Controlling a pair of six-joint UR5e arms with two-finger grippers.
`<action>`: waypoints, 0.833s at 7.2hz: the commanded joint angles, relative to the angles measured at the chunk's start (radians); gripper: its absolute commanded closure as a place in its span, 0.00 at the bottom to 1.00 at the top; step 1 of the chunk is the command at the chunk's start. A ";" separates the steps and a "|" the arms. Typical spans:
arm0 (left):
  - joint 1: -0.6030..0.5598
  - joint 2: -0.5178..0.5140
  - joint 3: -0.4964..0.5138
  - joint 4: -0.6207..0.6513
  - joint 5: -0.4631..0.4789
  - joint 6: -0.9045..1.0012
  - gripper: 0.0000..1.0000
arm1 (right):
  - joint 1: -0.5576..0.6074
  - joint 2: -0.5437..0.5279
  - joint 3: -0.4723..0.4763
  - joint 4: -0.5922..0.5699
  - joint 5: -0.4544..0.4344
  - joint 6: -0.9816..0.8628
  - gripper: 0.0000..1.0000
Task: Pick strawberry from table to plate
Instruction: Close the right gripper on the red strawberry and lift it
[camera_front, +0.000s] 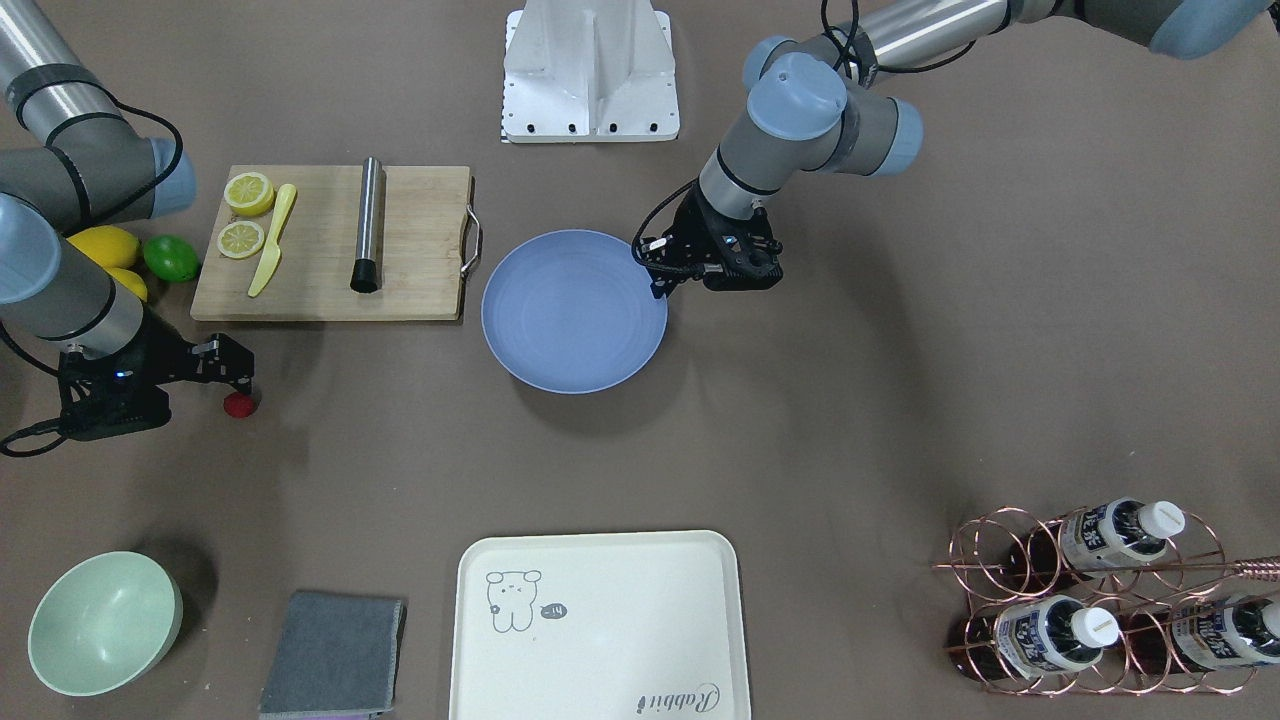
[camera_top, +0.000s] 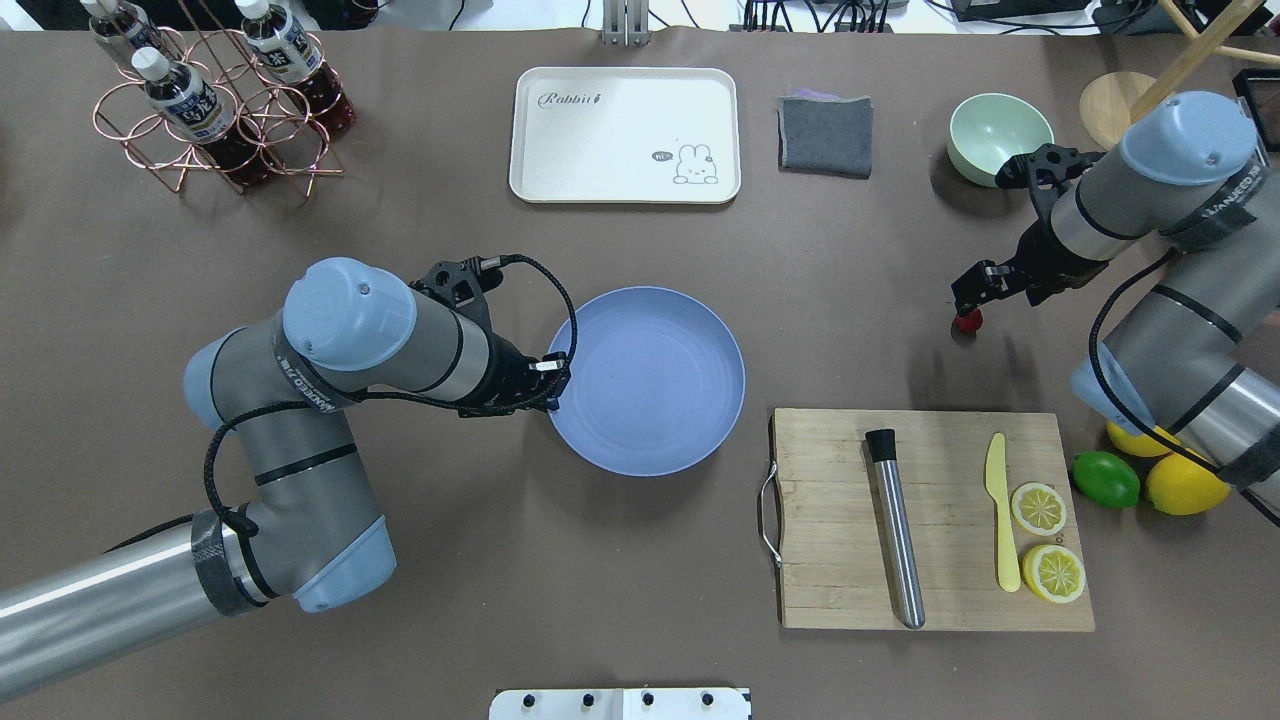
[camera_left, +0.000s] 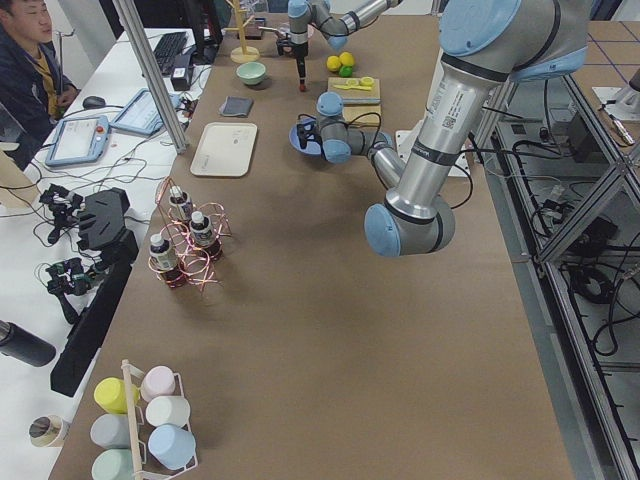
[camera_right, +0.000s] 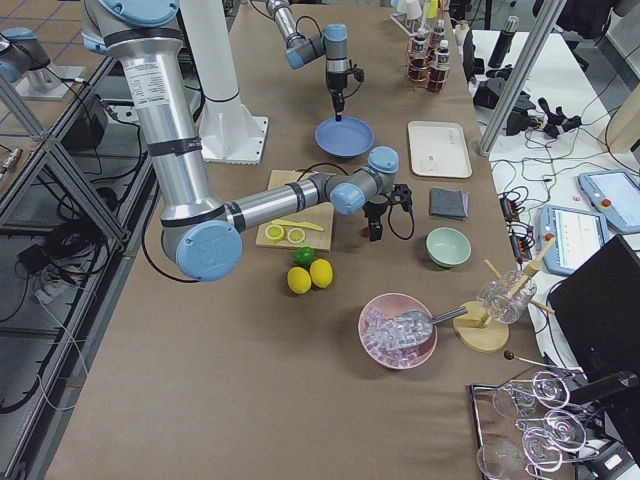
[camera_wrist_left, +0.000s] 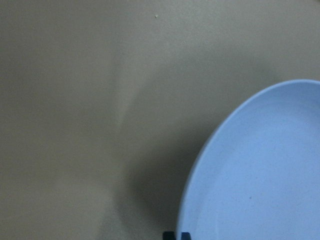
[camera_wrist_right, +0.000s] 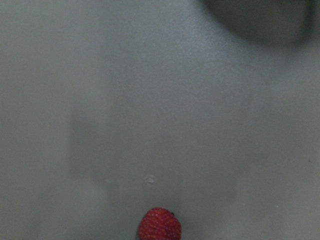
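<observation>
The strawberry lies on the brown table, small and red. It shows at the bottom edge of the right wrist view. My right gripper hangs just over it and looks open; no fingertips show in its wrist view. The blue-grey plate is held empty above mid-table. My left gripper is shut on the plate's rim on the robot's left side.
A wooden cutting board with lemon halves, a yellow knife and a steel cylinder lies near strawberry and plate. Whole lemons and a lime sit beside it. A green bowl, grey cloth, cream tray and bottle rack line the far edge.
</observation>
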 joint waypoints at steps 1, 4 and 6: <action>0.025 -0.023 0.019 0.002 0.020 -0.002 1.00 | -0.029 0.020 -0.029 0.000 -0.015 0.000 0.10; 0.034 -0.039 0.027 0.001 0.037 0.002 0.35 | -0.030 0.031 -0.049 0.000 -0.015 0.000 1.00; 0.026 -0.033 0.016 0.002 0.037 0.003 0.11 | -0.030 0.042 -0.040 0.000 -0.010 0.004 1.00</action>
